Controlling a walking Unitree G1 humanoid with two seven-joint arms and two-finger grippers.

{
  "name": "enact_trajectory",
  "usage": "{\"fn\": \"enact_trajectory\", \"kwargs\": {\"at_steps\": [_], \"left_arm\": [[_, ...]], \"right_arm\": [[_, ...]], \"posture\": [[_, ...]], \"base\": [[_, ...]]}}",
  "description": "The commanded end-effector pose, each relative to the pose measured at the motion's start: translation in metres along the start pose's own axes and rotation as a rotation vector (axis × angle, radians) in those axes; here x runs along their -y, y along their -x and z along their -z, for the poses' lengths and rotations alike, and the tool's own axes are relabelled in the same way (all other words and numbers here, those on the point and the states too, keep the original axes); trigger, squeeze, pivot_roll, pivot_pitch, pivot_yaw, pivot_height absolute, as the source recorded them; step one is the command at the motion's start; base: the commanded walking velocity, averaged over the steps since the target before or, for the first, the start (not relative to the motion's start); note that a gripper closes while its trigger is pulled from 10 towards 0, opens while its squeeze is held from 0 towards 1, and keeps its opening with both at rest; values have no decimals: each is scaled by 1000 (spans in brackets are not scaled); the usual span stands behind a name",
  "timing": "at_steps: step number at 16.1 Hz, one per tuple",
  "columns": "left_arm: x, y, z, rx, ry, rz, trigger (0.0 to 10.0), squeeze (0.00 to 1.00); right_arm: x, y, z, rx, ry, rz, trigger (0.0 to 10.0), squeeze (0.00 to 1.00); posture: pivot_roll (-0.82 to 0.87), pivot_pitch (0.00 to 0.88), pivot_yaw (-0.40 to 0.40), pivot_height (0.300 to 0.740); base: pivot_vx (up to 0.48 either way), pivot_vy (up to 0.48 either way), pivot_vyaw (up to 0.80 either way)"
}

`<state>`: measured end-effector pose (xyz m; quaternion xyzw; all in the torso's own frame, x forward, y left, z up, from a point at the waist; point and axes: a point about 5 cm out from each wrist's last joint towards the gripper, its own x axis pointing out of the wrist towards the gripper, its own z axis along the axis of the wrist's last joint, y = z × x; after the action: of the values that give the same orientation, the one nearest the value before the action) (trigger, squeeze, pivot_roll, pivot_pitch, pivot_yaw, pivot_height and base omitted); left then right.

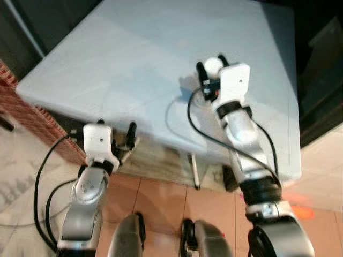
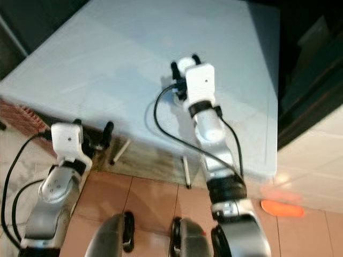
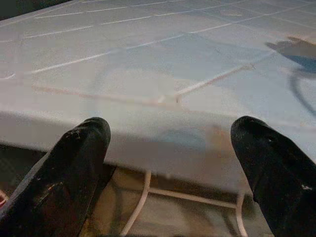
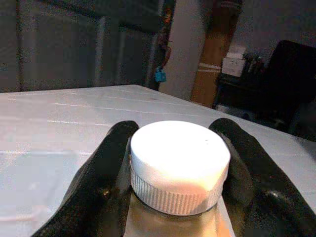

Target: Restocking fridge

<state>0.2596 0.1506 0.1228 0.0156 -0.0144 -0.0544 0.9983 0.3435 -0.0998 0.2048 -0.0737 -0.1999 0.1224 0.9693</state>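
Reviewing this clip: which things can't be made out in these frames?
- Bottle: below its white cap, the right wrist view's lower edge cuts off its body; contents unreadable.
- From the head views, the right gripper hides the bottle; just the cap peeks out.
- Dark surroundings beyond the table: too dim to identify.

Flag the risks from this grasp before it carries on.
1. The right gripper is clamped at the neck just under the white cap of the bottle, so the bottle could swing or slip when lifted.
2. The left gripper hangs open at the table's near edge; walking forward could knock it into that edge.
3. The right arm's cable loops loosely over the tabletop and may snag.
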Motion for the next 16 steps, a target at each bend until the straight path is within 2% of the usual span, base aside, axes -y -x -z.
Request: {"fn": "enact_trajectory", "kwargs": {"at_steps": [1,10,16], "left_arm": [[-2,2,4,-16,-4,-12,10000,0],[0,1,6,-16,-4,-7,10000,0],[-3,3,7,-19,-3,-21,10000,0]], "right_arm": [[-1,-2,-11,43,7,-11,10000,0],[0,0,-9,32,8,-16,10000,0],[11,23,6,-33,50,-6,10000,0]], "posture": [[55,107,-10,740],[52,101,-22,740],[48,113,-19,740]], "base": [[-281,0,0],[-281,0,0],[-274,0,0]]}}
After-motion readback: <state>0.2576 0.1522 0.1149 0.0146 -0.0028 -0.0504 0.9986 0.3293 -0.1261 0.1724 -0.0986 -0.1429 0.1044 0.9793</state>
